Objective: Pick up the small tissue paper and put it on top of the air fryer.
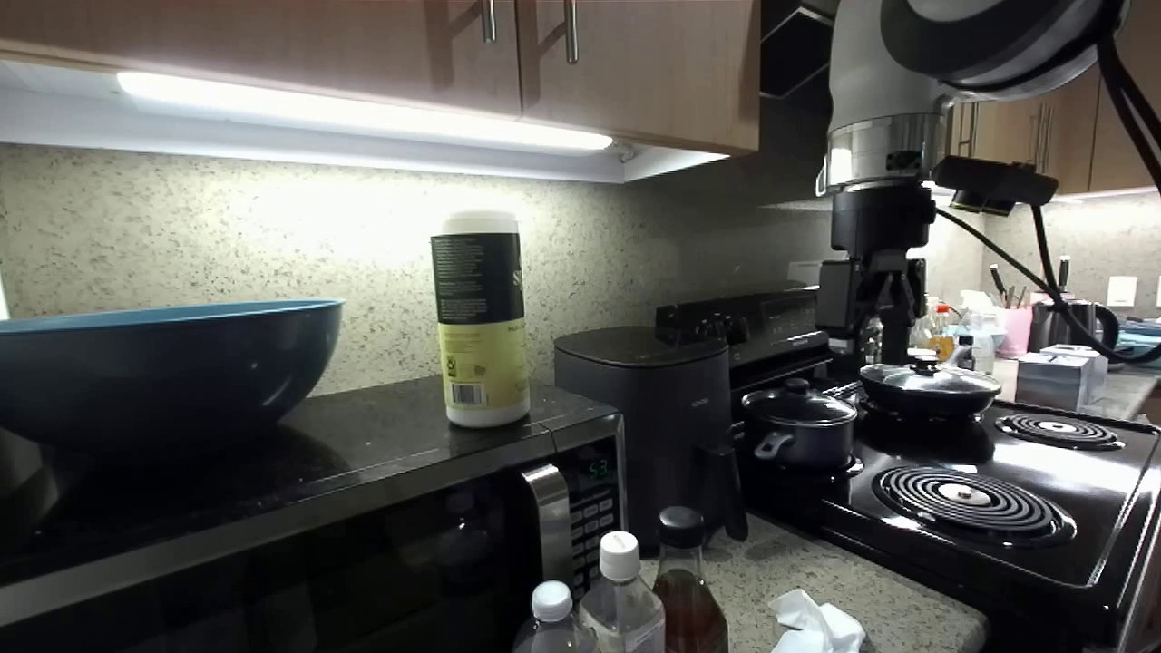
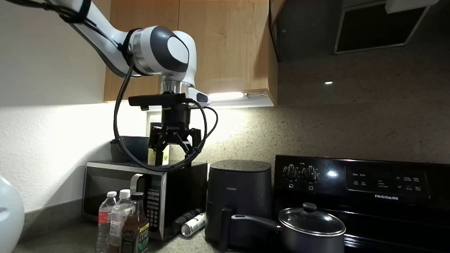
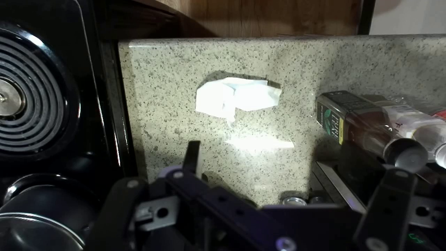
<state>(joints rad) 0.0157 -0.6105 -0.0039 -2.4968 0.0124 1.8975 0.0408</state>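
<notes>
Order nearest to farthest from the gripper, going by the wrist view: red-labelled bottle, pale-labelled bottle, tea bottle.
1. Tea bottle: right half, end of the row toward the gripper.
2. Pale-labelled bottle: middle of the row.
3. Red-labelled bottle: far end, cut off by the right edge.

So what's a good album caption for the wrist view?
Crumpled white tissue on a speckled counter, between black stove and bottles.

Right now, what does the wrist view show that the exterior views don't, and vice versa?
Only the wrist view: a wood-grain surface beyond the counter.
Only the exterior views: the large bowl, the tall canister and upper cabinets.
Shared: the tea bottle, lidded pot, open hand and small tissue paper, whole in the wrist view, cropped in an exterior view.
</notes>
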